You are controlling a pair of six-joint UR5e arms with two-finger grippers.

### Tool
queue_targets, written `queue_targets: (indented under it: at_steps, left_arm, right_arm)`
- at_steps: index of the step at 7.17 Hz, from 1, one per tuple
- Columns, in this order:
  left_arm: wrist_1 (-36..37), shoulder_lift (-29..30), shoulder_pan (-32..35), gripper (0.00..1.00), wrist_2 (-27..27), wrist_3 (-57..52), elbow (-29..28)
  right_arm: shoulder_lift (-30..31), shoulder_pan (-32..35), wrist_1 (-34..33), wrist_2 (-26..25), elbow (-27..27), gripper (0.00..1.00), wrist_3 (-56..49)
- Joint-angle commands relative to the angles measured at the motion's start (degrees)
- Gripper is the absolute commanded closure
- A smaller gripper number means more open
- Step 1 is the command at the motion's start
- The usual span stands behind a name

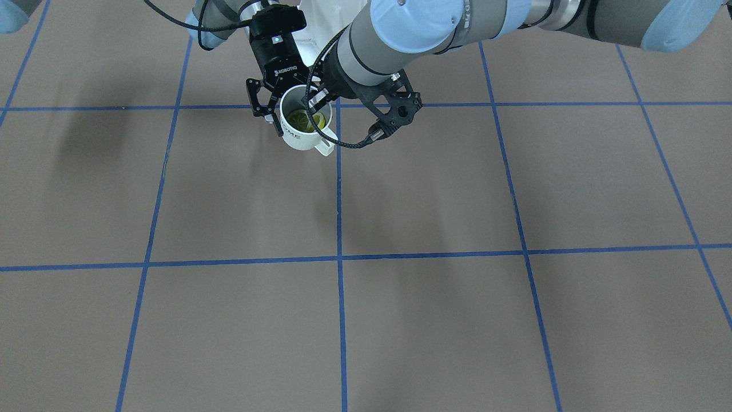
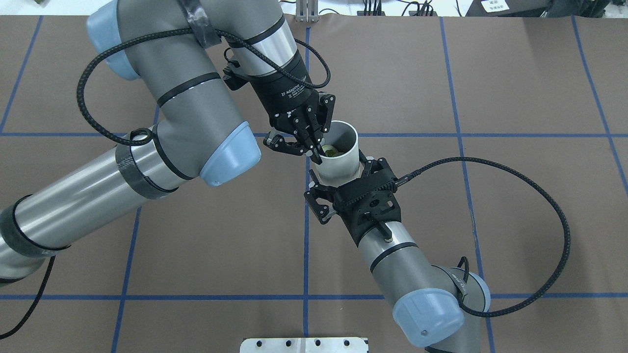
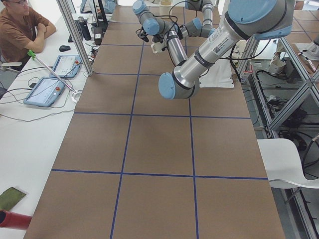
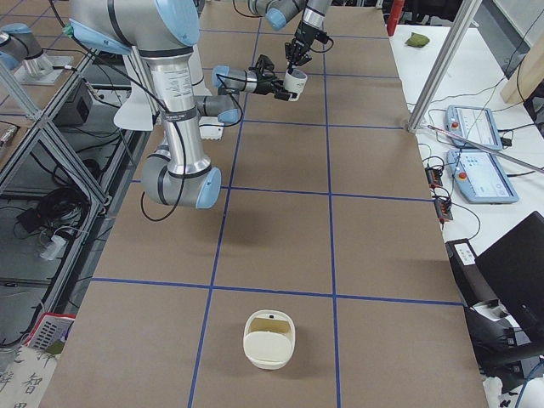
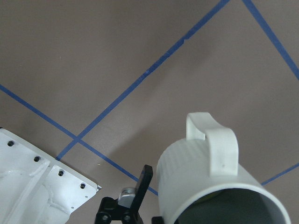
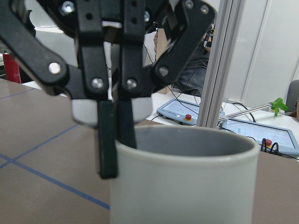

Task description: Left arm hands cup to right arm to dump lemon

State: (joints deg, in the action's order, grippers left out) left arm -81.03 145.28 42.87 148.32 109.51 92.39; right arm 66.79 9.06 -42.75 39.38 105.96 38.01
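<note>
Brown table (image 1: 457, 200) lay below. Left gripper (image 2: 316, 156) pinched the cup (image 1: 297, 138) by its rim, lemon (image 1: 307, 121) inside. Right gripper (image 2: 342, 177) sat around it; whether it was squeezing was unclear.

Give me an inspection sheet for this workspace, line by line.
Surface: brown table, blue tape grid.
Job's things: cup held off the table, lemon inside.
Clutter: cream container toward the table's right end.
Grippers: left gripper pinches the cup's rim; right gripper straddles its body, grip unclear.
Cables: braided cables loop at both wrists, none seen snagged.
Surroundings: seated person and tablets at a side table.
</note>
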Motion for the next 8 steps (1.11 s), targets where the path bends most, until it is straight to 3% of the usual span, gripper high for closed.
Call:
queue_targets:
  at_steps: [1, 4, 5, 7, 8]
  left_arm:
    - [0.17, 0.0, -0.07, 1.0, 0.64, 0.0, 0.33]
    - [0.17, -0.08, -0.07, 1.0, 0.74, 0.0, 0.51]
    - [0.26, -0.08, -0.07, 1.0, 0.83, 0.0, 0.86]
    - [0.26, -0.17, -0.07, 1.0, 0.74, 0.0, 0.95]
    - [0.18, -0.17, -0.07, 0.53, 0.74, 0.0, 1.04]
  right_arm:
    - [0.01, 0.0, 0.39, 0.0, -0.23, 0.01, -0.13]
    - [-0.08, 0.0, 0.39, -0.53, -0.23, 0.01, -0.39]
    - [0.01, 0.0, 0.47, -0.53, -0.14, 0.06, -0.48]
    - [-0.08, 0.0, 0.39, -0.53, -0.14, 0.26, -0.57]
    - [-0.08, 0.0, 0.47, -0.53, -0.14, 0.38, -0.57]
